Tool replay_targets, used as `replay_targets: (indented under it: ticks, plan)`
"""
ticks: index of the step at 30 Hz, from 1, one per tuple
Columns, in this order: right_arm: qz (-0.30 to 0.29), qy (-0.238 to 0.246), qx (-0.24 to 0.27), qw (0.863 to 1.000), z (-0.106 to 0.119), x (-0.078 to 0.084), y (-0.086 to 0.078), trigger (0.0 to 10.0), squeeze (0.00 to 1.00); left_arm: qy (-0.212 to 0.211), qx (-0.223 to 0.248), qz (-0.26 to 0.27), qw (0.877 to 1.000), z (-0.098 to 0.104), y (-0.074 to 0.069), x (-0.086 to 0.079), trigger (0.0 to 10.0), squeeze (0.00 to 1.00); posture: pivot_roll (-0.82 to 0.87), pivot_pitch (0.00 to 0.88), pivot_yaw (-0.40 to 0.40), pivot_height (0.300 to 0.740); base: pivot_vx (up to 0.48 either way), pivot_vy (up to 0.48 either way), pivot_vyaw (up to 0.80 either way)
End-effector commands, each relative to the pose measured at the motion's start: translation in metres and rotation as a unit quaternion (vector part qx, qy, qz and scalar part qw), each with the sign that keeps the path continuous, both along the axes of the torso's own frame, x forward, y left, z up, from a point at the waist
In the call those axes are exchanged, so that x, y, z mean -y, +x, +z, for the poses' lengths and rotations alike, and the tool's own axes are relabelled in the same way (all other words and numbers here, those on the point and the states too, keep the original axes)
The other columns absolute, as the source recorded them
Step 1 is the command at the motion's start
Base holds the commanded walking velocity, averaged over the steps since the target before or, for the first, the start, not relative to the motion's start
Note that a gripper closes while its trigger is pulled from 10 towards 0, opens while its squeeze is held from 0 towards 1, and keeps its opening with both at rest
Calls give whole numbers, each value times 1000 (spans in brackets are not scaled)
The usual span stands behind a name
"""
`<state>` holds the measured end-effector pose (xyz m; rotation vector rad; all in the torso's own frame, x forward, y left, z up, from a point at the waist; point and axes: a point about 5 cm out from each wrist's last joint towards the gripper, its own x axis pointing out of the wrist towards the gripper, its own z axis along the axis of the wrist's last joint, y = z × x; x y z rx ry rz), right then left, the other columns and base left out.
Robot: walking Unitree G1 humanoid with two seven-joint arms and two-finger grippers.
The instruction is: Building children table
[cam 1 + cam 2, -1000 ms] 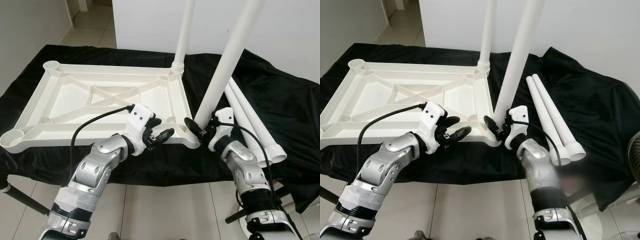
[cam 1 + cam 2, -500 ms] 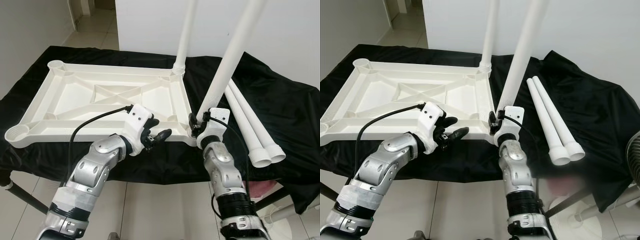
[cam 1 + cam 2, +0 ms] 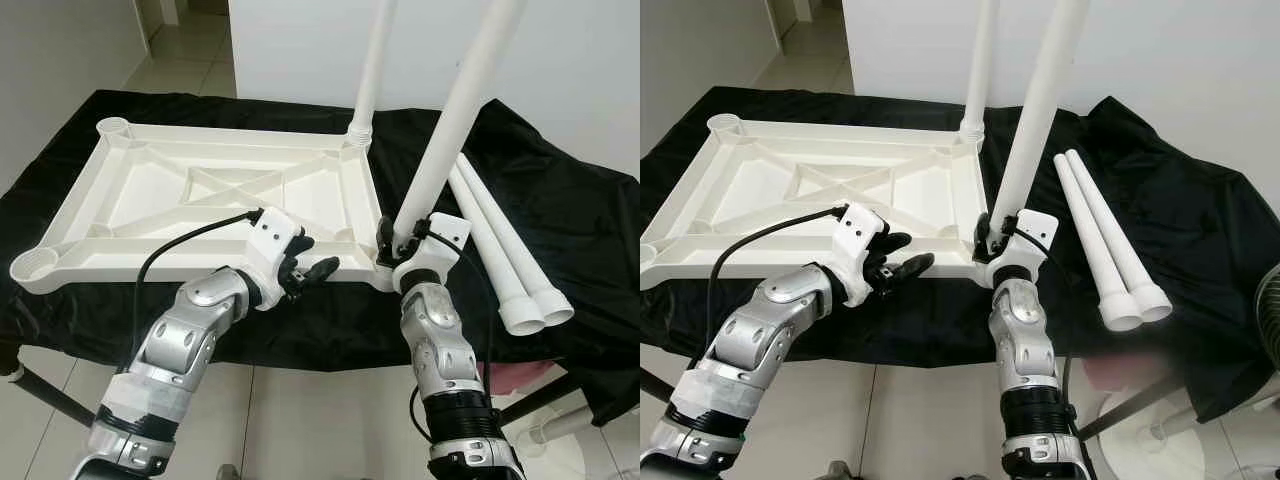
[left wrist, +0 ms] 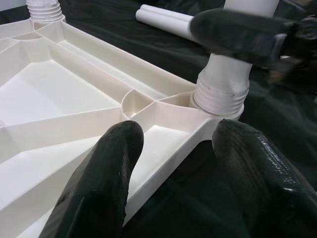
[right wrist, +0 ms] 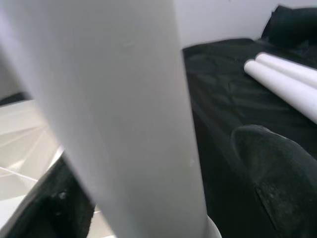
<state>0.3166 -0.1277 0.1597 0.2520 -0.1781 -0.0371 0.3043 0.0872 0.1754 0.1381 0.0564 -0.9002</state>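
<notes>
A white plastic tabletop (image 3: 150, 200) lies upside down on a black cloth. One white leg (image 3: 372, 70) stands in its far right corner socket. A second leg (image 3: 445, 130) leans in the near right socket (image 4: 220, 94). My right gripper (image 3: 398, 240) is open around this second leg just above its threaded base, and the leg (image 5: 114, 119) passes between its fingers (image 5: 277, 168). My left gripper (image 3: 305, 272) is open at the tabletop's front rim, left of that socket, with its fingers (image 4: 106, 173) on either side of the rim.
Two loose white legs (image 3: 505, 260) lie side by side on the cloth to the right. Empty sockets sit at the far left (image 3: 113, 128) and near left (image 3: 30, 266) corners. The cloth's front edge drops to a tiled floor (image 3: 300, 410). A white wall stands behind.
My right forearm has swung left to come under the near leg, while its gripper stayed at the leg's base. The left gripper has barely moved.
</notes>
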Motion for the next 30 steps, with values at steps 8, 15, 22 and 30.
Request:
replay_targets:
  ticks: [8,15,22,30]
  plan:
    - [8,-23,-5,1000,-9,12,-15,10000,0,52,-1,14,999,-10,6,-14,10000,0,8,43,-27,740,0,0,0]
    - [-1,-33,-11,999,-17,25,-26,10000,0,109,-9,63,992,-21,19,-38,10000,0,7,49,-22,740,0,0,0]
    - [-1,-37,-16,999,-20,29,-31,10000,0,148,-20,117,982,-28,32,-58,10000,0,-9,54,-15,740,0,0,0]
    - [-3,-44,-16,999,-19,33,-33,10000,0,180,-25,130,975,-31,39,-69,10000,0,-21,54,-7,740,0,0,0]
